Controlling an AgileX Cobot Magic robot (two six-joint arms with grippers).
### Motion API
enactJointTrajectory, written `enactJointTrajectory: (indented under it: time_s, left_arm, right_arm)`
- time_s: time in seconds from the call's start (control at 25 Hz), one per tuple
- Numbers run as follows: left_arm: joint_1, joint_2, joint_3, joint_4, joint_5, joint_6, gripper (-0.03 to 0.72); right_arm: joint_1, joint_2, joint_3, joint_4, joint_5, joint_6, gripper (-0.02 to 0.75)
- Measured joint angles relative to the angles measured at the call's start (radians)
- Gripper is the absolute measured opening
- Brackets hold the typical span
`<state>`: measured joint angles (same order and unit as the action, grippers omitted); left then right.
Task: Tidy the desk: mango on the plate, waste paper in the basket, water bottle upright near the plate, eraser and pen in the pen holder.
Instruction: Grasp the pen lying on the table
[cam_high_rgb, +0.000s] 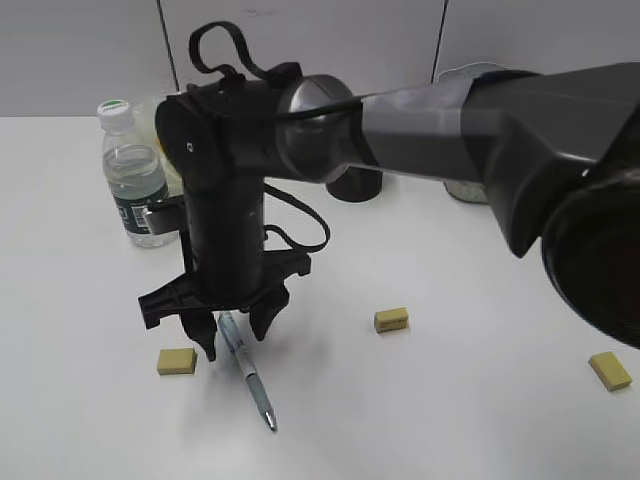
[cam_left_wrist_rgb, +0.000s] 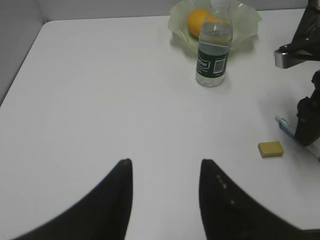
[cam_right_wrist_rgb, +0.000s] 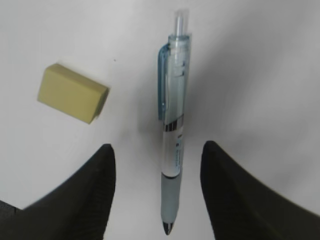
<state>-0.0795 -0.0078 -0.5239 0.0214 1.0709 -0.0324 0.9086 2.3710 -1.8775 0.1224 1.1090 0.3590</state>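
The pen is being straddled, untouched, by the right gripper's spread fingers; the left gripper's are being held apart over bare surface.

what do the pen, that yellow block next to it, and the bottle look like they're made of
Pen: see-through pale blue plastic, glossy, probably with a softer matte grip near the tip.
Yellow block: dull mustard, slightly rounded edges, no shine; looks like rubber or vinyl, likely an eraser.
Bottle: thin clear plastic, water visible inside, with a dark green printed label and pale cap.
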Motion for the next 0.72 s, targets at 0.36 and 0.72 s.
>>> enactJointTrajectory:
  time_s: [0.36,0.72]
  left_arm:
    - [0.0,0.0,0.0,0.0,0.0,0.0,0.319]
    - [0.0,0.0,0.0,0.0,0.0,0.0,0.319]
  right_arm:
    - [0.0,0.031,0.0,-0.063,0.01,0.002,0.417]
    - [0.019,0.034,0.0,-0.069,0.011,0.003,0.414]
